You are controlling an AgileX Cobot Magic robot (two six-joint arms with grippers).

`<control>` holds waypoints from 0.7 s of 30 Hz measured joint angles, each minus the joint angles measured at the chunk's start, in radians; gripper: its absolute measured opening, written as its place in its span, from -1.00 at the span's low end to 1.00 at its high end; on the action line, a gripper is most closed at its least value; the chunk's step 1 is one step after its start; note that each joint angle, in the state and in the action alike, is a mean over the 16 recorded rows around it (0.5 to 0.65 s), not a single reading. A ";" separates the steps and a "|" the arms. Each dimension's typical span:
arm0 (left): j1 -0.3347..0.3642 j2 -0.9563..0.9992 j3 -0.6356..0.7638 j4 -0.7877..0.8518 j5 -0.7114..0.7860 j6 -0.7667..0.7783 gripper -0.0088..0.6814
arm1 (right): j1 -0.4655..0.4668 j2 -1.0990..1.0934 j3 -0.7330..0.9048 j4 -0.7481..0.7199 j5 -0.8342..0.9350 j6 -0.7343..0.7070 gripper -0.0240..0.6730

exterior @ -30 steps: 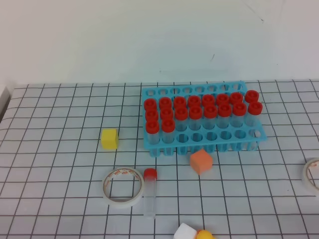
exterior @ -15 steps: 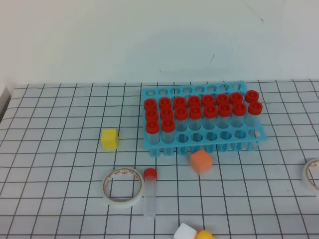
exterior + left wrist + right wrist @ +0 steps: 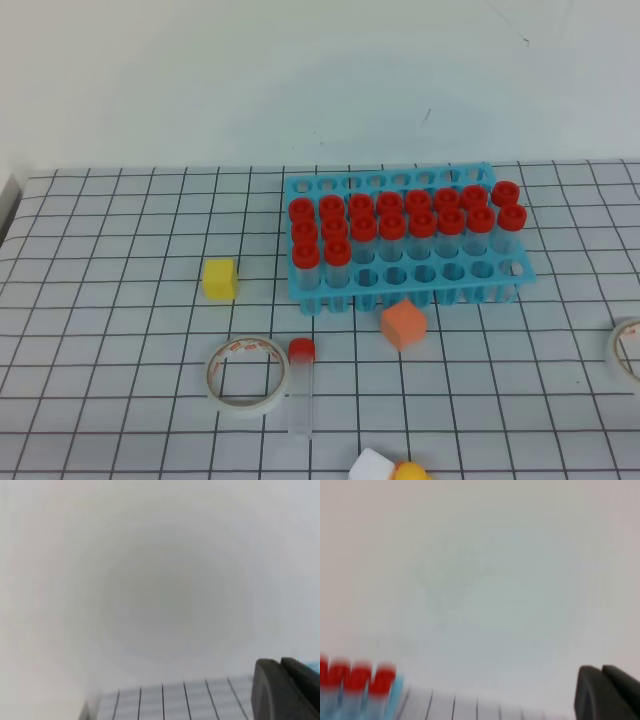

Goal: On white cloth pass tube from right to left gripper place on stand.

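nothing has moved since the earlier frames: every object lies where it did, and neither arm shows in the high view.

the tube (image 3: 300, 387) is a short clear plastic cylinder with a red screw cap, lying flat on the white cloth (image 3: 110, 300) with the cap pointing away from the near edge and the clear body running toward it. it lies just beside, perhaps touching, the right rim of a roll of tape (image 3: 247, 374). the stand (image 3: 400, 290), a bright blue rack with rows of round holes, sits farther back and to the right, well apart from the tube; many red-capped tubes already stand in its back rows, while its front row of holes is open. an orange cube (image 3: 403, 325) rests just in front of the stand, a yellow cube (image 3: 219, 278) lies to the left of it, and a white block (image 3: 371, 466) touches a yellow piece at the near edge.

the left hand (image 3: 287, 690) shows only in its own wrist view as two dark fingers pressed together, holding nothing, above the gridded cloth. the right hand (image 3: 607, 692) looks the same in its blurred wrist view, fingers together and empty, with red caps and blue rack at lower left. the tube appears in neither wrist view, so it lies clear of both hands.
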 joint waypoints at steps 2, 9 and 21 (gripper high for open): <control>0.000 0.000 0.000 0.005 -0.092 -0.001 -0.98 | 0.000 0.000 0.000 0.005 -0.086 -0.005 -0.94; 0.000 0.000 -0.009 0.011 -0.312 -0.020 -0.98 | 0.000 0.000 -0.004 0.043 -0.292 -0.019 -0.94; 0.000 0.097 -0.298 0.022 0.167 -0.052 -0.98 | 0.000 0.077 -0.246 0.122 0.097 -0.025 -0.94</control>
